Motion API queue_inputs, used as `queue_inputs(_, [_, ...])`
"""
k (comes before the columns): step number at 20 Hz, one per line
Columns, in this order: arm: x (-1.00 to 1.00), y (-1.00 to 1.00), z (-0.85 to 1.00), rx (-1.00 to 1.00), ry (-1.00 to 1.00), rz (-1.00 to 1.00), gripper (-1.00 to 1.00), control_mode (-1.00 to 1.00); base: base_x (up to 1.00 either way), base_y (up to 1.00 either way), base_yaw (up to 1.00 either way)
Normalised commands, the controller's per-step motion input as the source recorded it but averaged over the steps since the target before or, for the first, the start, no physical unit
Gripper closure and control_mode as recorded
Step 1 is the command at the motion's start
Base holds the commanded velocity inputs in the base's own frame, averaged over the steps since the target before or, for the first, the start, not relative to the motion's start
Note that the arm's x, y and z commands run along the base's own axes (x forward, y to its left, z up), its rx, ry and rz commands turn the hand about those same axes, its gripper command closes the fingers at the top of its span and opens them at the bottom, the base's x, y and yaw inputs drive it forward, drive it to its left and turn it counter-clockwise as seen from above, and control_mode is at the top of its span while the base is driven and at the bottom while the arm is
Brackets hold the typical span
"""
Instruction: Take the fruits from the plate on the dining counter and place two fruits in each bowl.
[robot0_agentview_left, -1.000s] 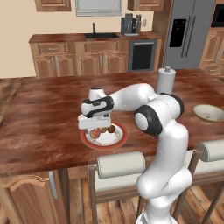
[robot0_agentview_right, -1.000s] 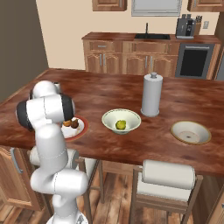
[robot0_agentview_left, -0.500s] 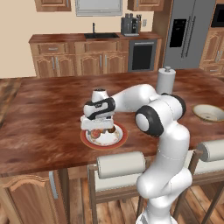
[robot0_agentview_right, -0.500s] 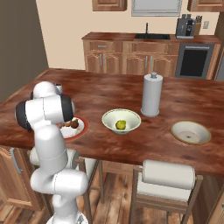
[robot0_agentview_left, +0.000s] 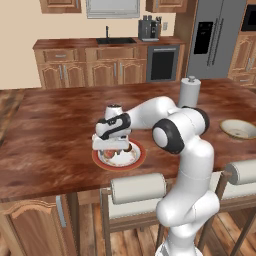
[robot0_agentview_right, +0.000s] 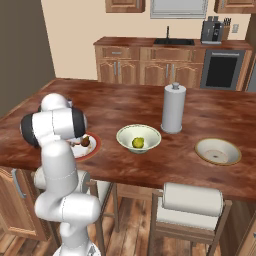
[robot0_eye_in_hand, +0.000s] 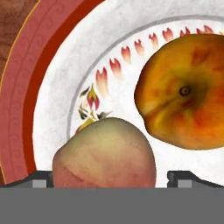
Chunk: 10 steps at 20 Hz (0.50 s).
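We see the dining counter (robot0_agentview_left: 55, 125) stretching across both base views, with the plate (robot0_agentview_left: 120, 156) near its front edge and, further along to the right, the cream bowl (robot0_agentview_right: 138, 138) holding the yellow-green fruit (robot0_agentview_right: 137, 143), then the tan-rimmed bowl (robot0_agentview_right: 217, 151) (a paper towel roll (robot0_agentview_right: 173, 108) stands behind the gap between them). Our gripper (robot0_eye_in_hand: 112, 177) hangs low over the plate with jaws spread wide and gripping nothing, the pinkish red fruit (robot0_eye_in_hand: 105, 153) between its fingertips (robot0_eye_in_hand: 38, 179) and the orange fruit (robot0_eye_in_hand: 186, 92) just beside it.
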Motion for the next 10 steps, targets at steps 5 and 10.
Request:
queue_inputs(5, [0.0, 0.0, -0.04, 0.0, 0.0, -0.01, 1.0, -1.0, 0.0, 0.0, 0.0])
queue_inputs(10, [0.0, 0.0, 0.0, 0.0, 0.0, 0.0, 1.0, -1.0, 0.0, 0.0, 0.0])
